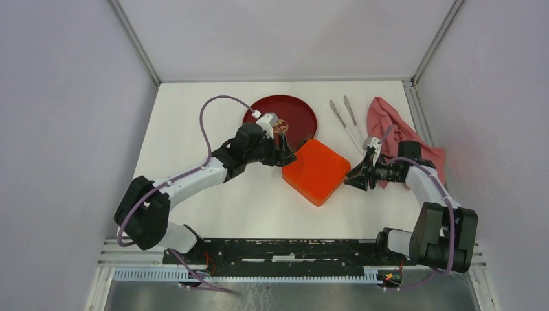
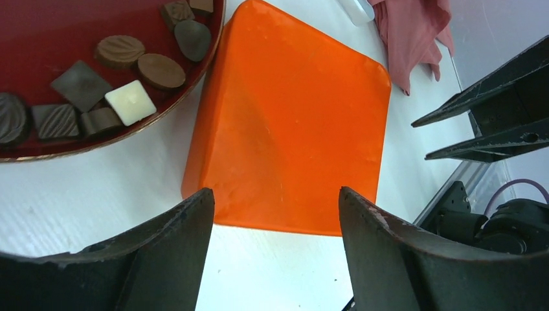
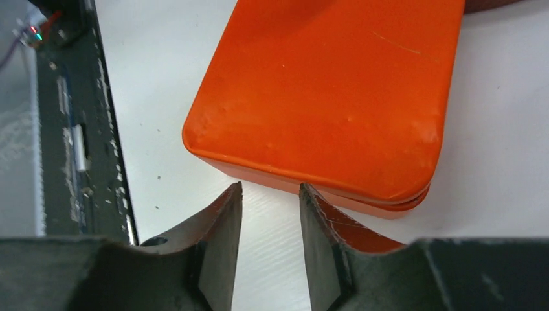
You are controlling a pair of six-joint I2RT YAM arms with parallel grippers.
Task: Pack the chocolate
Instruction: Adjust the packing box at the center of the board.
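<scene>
The chocolate (image 2: 129, 71) lies on the red plate (image 2: 39, 39): several dark brown pieces and one cream-white square (image 2: 130, 102). In the top view the pieces (image 1: 281, 127) show beside the left wrist. An orange box (image 1: 316, 170) with its lid on sits in front of the plate. My left gripper (image 1: 285, 155) stands open at the box's left corner, its jaws (image 2: 275, 194) wide apart over the box's edge. My right gripper (image 1: 353, 176) is at the box's right corner, open (image 3: 270, 188), nothing between its fingers. Seams between lid and base show on the box (image 3: 330, 91).
Metal tongs (image 1: 346, 116) lie right of the plate. A pink cloth (image 1: 388, 120) is bunched at the far right, behind the right arm. White walls enclose the table; a black rail (image 3: 71, 129) runs along its near edge.
</scene>
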